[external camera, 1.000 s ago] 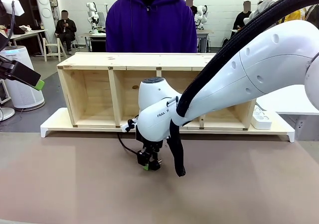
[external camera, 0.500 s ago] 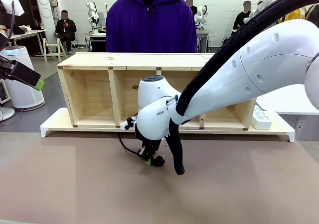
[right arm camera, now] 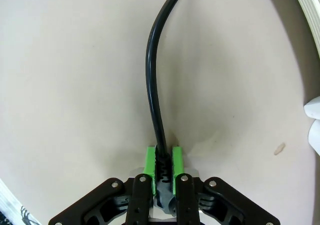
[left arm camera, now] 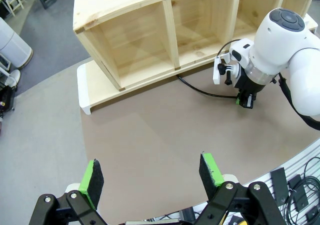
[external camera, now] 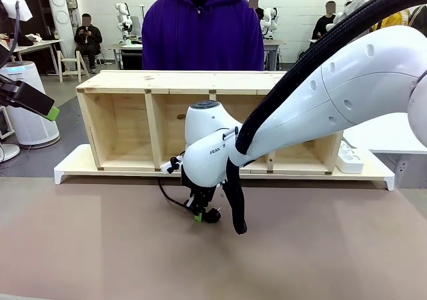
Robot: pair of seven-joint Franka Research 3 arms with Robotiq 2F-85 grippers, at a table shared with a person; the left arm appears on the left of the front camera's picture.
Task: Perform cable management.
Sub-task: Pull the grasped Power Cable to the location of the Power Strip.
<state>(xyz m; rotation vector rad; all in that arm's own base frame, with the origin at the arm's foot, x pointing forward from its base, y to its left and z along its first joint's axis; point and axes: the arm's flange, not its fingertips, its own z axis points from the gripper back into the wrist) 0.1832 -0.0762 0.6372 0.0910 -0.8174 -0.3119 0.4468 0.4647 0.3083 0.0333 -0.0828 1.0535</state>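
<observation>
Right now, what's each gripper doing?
Left gripper: open, holding nothing.
Right gripper: closed on the cable's plug.

Thin black cable [right arm camera: 150, 85] across brown table [external camera: 100, 247]

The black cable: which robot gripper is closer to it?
Right. The right gripper is shut on the cable's plug. The left gripper is open, far off to the side, touching nothing.

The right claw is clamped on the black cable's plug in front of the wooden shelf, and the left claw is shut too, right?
No, the left claw is open: the left wrist view shows its green pads wide apart, holding nothing. The right claw is clamped on the cable's plug in front of the shelf.
</observation>
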